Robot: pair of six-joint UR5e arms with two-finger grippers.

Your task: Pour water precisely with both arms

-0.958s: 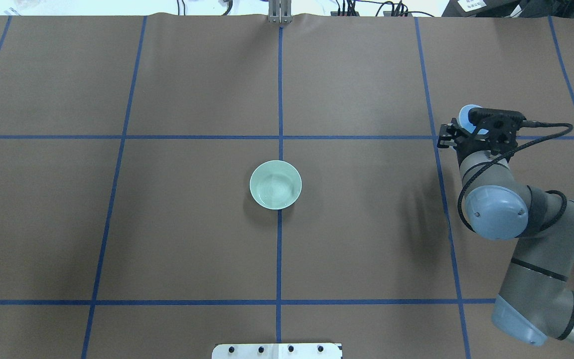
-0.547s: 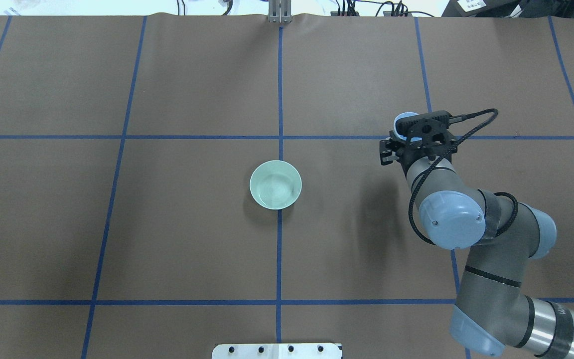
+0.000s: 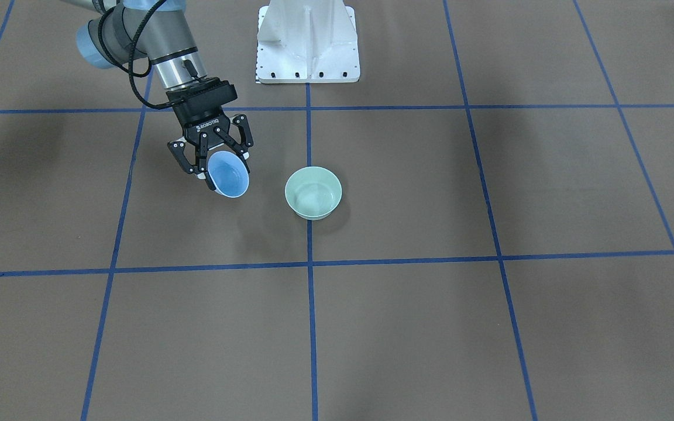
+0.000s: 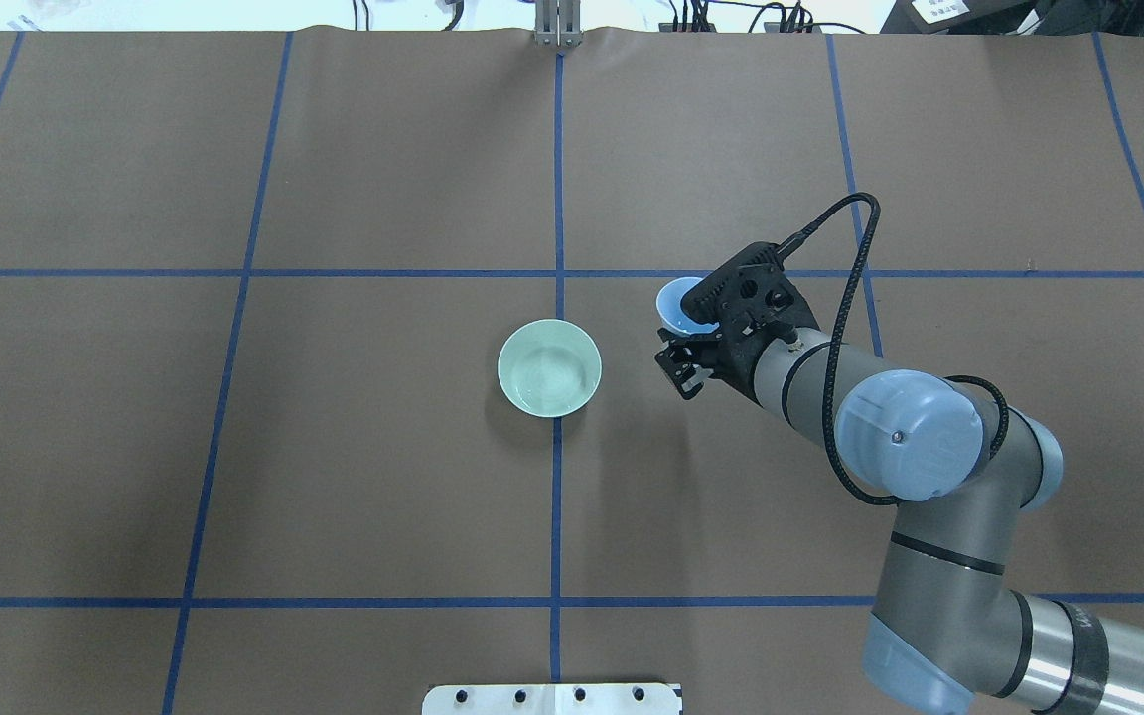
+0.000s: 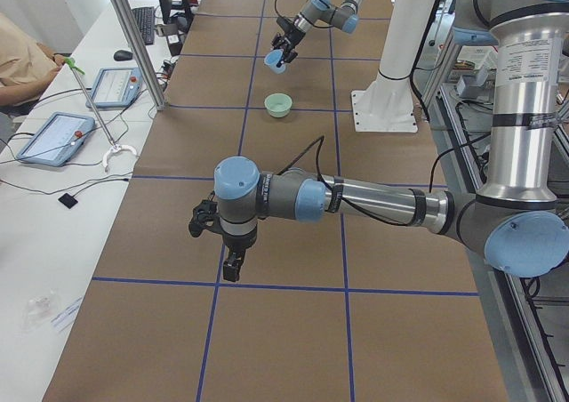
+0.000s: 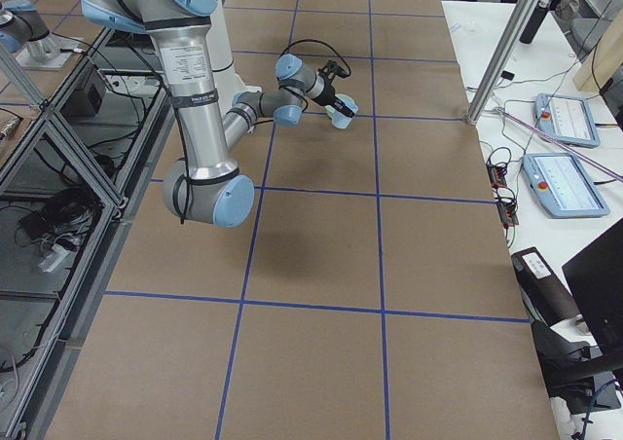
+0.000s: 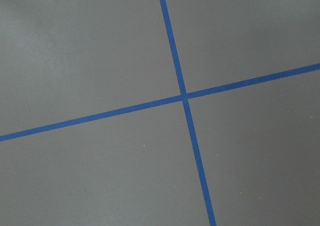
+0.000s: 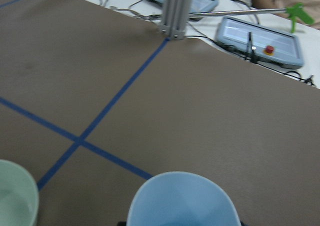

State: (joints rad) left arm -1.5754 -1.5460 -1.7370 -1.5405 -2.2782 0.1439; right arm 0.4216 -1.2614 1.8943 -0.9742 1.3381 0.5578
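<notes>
Overhead exterior: since half a second earlier, the right arm (image 4: 929,467) had swung toward 9 o'clock. The right gripper (image 4: 683,328), its fingers clamped on the light-blue cup (image 4: 679,303), now stood near the green bowl (image 4: 549,367), at its 2 o'clock and apart from it. Whether the cup held water could not be told. The bowl showed a faint sheen. The left gripper (image 5: 228,261) hung over the table (image 5: 284,331); its opening could not be told.

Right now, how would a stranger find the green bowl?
From the white pedestal, follow the blue tape line out across the table. The pale green bowl sits on it; unlike the light-blue cup nearby, nothing holds it.
</notes>
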